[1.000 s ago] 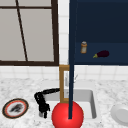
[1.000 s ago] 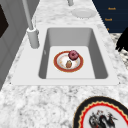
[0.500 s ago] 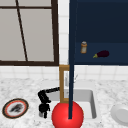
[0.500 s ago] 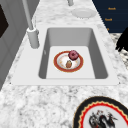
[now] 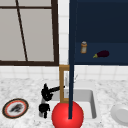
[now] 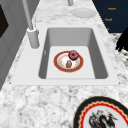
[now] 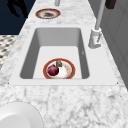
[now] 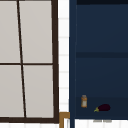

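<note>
1. Nearest the front camera, a red ball (image 5: 62,117) sits just right of and below both hands. The thin blue door edge (image 5: 72,62) rises from it.
2. The left hand (image 5: 44,108) hangs low at the sink's left rim. Whether its fingers are spread or curled cannot be told.
3. Just above it, the right hand (image 5: 47,93) holds nothing. Its fingers stretch out straight to its right, toward the wooden frame (image 5: 61,85), with the tips just past its left bar.
4. Judging from this, the reach goes best kept level, with the fingers straight and short of the door edge behind the frame.
5. A patterned plate (image 5: 15,108) lies on the counter to the left of the hands.
6. Below and to their right, the sink (image 6: 100,62) holds a red-rimmed plate (image 6: 56,61) with a red fruit (image 6: 73,54).
7. Farthest, up and right of the hands, a jar (image 5: 83,47) and an eggplant (image 5: 102,53) rest on the cabinet shelf.
</note>
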`<state>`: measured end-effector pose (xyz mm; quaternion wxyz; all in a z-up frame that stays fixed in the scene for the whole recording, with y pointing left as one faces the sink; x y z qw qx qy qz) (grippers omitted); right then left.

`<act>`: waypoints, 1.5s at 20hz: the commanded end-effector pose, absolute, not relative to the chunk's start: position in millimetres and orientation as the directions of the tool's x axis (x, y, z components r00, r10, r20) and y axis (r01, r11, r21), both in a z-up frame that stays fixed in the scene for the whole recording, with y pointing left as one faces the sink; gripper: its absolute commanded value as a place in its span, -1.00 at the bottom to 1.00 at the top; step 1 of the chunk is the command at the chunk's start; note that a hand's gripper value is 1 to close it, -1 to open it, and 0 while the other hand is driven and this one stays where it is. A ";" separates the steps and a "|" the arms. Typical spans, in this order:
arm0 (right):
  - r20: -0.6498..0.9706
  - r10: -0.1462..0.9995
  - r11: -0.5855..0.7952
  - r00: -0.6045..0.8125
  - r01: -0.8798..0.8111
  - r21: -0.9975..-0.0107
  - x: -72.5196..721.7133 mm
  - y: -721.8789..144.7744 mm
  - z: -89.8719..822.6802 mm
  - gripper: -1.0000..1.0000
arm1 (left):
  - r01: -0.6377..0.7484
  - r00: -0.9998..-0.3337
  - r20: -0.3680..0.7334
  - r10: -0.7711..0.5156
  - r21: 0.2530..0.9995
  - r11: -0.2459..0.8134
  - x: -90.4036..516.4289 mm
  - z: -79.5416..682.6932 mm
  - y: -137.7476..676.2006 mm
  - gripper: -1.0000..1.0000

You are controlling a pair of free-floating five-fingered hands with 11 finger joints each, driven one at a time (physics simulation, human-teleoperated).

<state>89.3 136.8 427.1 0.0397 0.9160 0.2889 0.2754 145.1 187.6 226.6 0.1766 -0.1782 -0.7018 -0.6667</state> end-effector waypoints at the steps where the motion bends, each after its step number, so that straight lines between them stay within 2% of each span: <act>1: 0.347 0.600 -0.800 0.721 0.554 0.233 92.2 131.8 423.1 -1.00 | 0.486 -0.874 0.486 0.015 0.873 0.047 145.1 226.6 187.6 0.00; 10: 0.226 0.627 -0.774 0.746 0.628 0.076 92.1 145.2 419.0 -1.00 | 0.486 -0.874 0.486 0.015 0.873 0.047 145.1 226.6 187.6 0.00; 17: 0.121 0.608 -0.790 0.784 0.613 0.001 95.9 159.6 408.5 -1.00 | 0.486 -0.874 0.486 0.015 0.873 0.047 145.1 226.6 187.6 0.00; 23: 0.026 0.639 -0.765 0.769 0.639 -0.086 96.5 163.8 405.7 -1.00 | 0.486 -0.874 0.486 0.015 0.873 0.047 145.1 226.6 187.6 0.00; 30: -0.077 0.685 -0.728 0.724 0.676 -0.116 91.9 163.6 383.2 -1.00 | 0.486 -0.874 0.486 0.015 0.873 0.047 145.1 226.6 187.6 0.00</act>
